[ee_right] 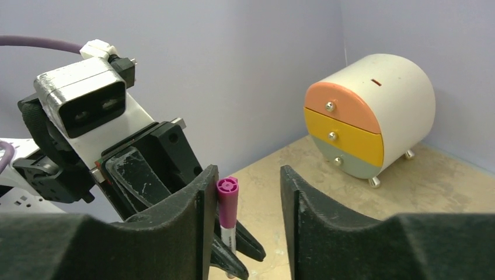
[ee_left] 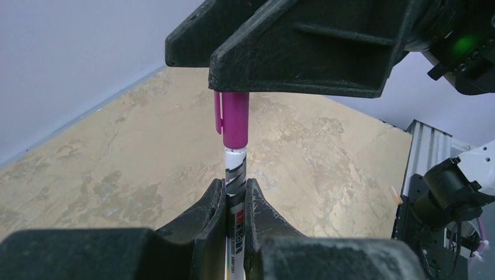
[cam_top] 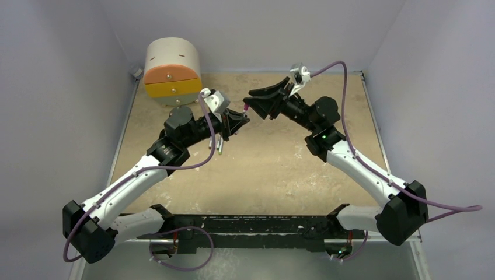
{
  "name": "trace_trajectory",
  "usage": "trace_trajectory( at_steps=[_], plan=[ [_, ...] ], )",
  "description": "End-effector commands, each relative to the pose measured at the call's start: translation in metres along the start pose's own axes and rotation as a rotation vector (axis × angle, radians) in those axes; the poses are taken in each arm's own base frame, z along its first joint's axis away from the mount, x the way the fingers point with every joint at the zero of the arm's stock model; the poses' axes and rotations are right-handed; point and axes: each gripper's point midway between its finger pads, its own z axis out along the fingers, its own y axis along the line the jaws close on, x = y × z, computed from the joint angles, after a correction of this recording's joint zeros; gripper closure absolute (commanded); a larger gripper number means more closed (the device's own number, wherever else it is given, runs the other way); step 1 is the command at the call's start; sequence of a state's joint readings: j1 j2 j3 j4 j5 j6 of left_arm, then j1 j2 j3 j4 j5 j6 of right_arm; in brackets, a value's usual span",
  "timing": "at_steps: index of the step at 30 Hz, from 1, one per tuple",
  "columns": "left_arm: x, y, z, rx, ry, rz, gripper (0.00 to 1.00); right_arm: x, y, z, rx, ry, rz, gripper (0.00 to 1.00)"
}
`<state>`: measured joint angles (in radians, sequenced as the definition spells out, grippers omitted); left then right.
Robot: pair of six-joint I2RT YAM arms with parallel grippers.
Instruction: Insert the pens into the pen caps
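Left wrist view, lower centre of the frame: the left gripper (ee_left: 235, 192) is clamped on the pen (ee_left: 234, 169), its two fingers pressing the printed white-grey barrel from either side. The pen stands up the middle of the frame, clear of the table (ee_left: 117, 175) behind it.

Handling, as a judgement:
- The pen is light, thin and stiff. Its smooth barrel can slip or twist between hard fingers.
- Hold it on the barrel close to the tip end, as here, so that it does not lever under an axial push.
- The cap (ee_left: 235, 119) is tiny, rigid and smooth. Hold it across its round body, away from the side clip, and keep it in line with the barrel.

At mid-frame, the magenta cap sits over the pen's tip end and touches the barrel. Whether it is pushed fully home cannot be told.

Right wrist view, bottom centre: the right gripper (ee_right: 248, 175) has its fingers spread apart. The cap stands just beside the finger on the frame's left and well clear of the other, so nothing is clamped.

Far right of the frame: a small drawer chest (ee_right: 373, 116) stands on the table with three drawers, peach, yellow and grey-green. All are closed, so their contents are hidden.
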<state>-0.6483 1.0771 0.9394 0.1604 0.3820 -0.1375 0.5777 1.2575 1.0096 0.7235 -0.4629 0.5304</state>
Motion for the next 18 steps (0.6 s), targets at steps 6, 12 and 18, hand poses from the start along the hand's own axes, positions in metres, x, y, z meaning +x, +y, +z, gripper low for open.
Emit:
trace_trajectory(
  at_steps=[6, 12, 18],
  plan=[
    [-0.036, 0.001, 0.001, -0.011, -0.112, 0.035, 1.0, -0.009, 0.009, 0.003, -0.029, -0.017, -0.002, 0.89],
    [-0.042, 0.005, 0.006, -0.028, -0.122, 0.011, 1.0, 0.005, 0.004, 0.003, -0.014, 0.02, 0.017, 1.0],
    [-0.055, 0.009, 0.004, -0.06, -0.169, 0.001, 1.0, 0.022, -0.005, -0.001, 0.03, 0.086, 0.039, 1.0]
  ],
)
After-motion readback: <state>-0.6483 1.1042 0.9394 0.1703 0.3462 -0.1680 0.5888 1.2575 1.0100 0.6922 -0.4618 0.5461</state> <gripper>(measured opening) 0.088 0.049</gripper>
